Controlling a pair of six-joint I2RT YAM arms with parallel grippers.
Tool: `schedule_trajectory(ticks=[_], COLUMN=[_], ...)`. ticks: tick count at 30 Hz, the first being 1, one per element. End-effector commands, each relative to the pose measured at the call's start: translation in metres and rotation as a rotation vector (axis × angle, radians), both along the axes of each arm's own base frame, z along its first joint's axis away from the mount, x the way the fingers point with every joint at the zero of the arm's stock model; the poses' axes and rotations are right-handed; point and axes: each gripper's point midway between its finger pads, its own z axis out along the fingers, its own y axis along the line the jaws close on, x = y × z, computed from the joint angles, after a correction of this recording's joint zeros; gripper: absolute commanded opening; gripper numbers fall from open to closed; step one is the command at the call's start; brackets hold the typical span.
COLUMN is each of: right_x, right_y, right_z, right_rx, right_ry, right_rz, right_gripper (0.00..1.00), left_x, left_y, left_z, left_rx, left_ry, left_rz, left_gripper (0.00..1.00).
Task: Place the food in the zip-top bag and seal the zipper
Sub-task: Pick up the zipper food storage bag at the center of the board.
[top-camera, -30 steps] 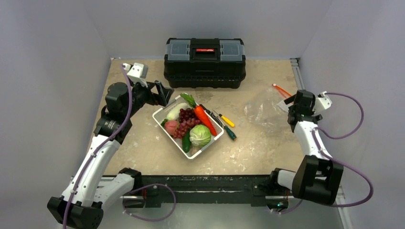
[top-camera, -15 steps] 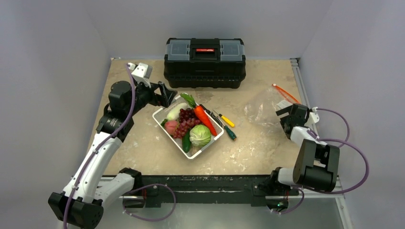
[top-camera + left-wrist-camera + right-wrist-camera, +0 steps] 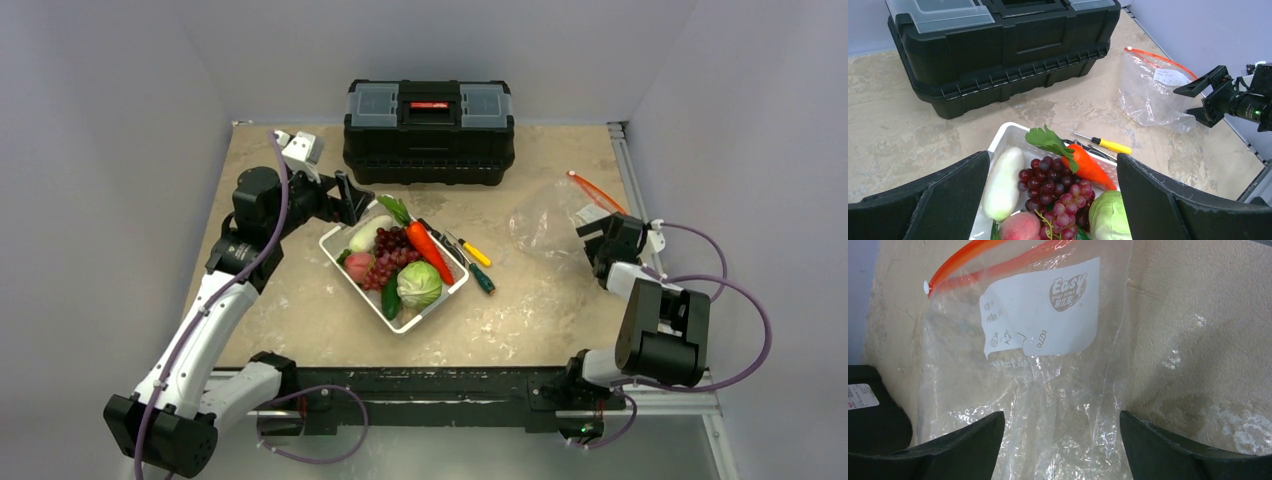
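Food all sits in the white basket (image 3: 436,306), just in front of the black toolbox (image 3: 428,130): carrot (image 3: 428,250), grapes (image 3: 392,255), cabbage (image 3: 419,284), white oblong (image 3: 364,234), pink round piece (image 3: 357,265) and cucumber (image 3: 391,302). Nothing is in the zip-top bag (image 3: 545,225), so by my reading the task has barely begun, with every piece to move and the seal to make

That bag lies flat and empty on the table, to the right of the toolbox and nearer the arms. Its long axis runs from the closed bottom, on the basket side, out to the mouth on the far-right side, so the opening faces away from the basket. The zipper (image 3: 978,257) runs slantwise, its white slider end closest to the toolbox; whether the strip is parted I cannot tell. The carrot's green top points at the toolbox, its tip away

Left gripper (image 3: 348,200) hangs over the basket corner nearest the toolbox, jaws spread wide, holding nothing. Right gripper (image 3: 590,240) sits low at the bag's side away from the toolbox, jaws apart, the plastic ahead of them and not pinched
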Motion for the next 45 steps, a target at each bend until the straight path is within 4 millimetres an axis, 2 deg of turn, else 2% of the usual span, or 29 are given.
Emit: schedule_trajectory(ticks=[1,5,9,12,15,20,23,25,28,33,35,39,40,43,45], right_x=[0.001,-0.003,-0.004,-0.004,-0.002,-0.001,0.001,0.002,0.003,0.003,0.006,0.008,0.005,-0.011,-0.025], right_y=[0.001,0.003,0.007,0.013,0.015,0.010,0.008,0.008,0.010,0.030,0.055,0.117,0.139,0.187,0.215], right_z=[-0.004,-0.011,-0.013,-0.015,-0.013,-0.001,0.015,0.032,0.070,0.141,0.175,0.230,0.242,0.281,0.299], right_rx=[0.015,0.030,0.040,0.054,0.038,-0.031,-0.084,-0.120,-0.183,-0.316,-0.360,-0.439,-0.447,-0.461,-0.449], right_ry=[0.008,0.034,0.027,0.013,-0.002,-0.022,-0.048,-0.073,-0.151,-0.305,-0.386,-0.534,-0.578,-0.743,-0.844], right_rz=[0.000,-0.001,0.020,0.044,0.082,0.113,0.141,0.162,0.207,0.320,0.417,0.643,0.720,0.924,1.070], right_gripper=[0.85,0.85,0.73,0.57,0.34,0.12,0.01,0.00,0.00,0.00,0.00,0.00,0.00,0.00,0.00], left_x=[-0.001,-0.001,-0.001,-0.001,0.000,-0.002,-0.001,-0.002,-0.001,-0.003,-0.004,-0.006,-0.006,-0.008,-0.012], left_y=[-0.005,-0.005,-0.004,-0.004,-0.003,-0.004,-0.004,-0.005,-0.007,-0.013,-0.015,-0.019,-0.020,-0.021,-0.017], left_z=[0.026,0.027,0.025,0.025,0.024,0.025,0.026,0.027,0.025,0.027,0.026,0.026,0.026,0.028,0.036], left_rx=[-0.032,-0.030,-0.028,-0.029,-0.028,-0.031,-0.031,-0.033,-0.039,-0.059,-0.064,-0.075,-0.076,-0.074,-0.061], left_ry=[-0.055,-0.056,-0.051,-0.050,-0.048,-0.049,-0.050,-0.050,-0.044,-0.030,-0.026,-0.011,-0.010,-0.019,-0.049], left_rz=[-0.023,-0.022,-0.012,-0.015,-0.010,-0.018,-0.016,-0.024,-0.031,-0.064,-0.072,-0.095,-0.102,-0.112,-0.100], left_gripper=[0.98,0.97,0.96,0.96,0.96,0.96,0.96,0.96,0.96,0.96,0.96,0.96,0.96,0.95,0.91])
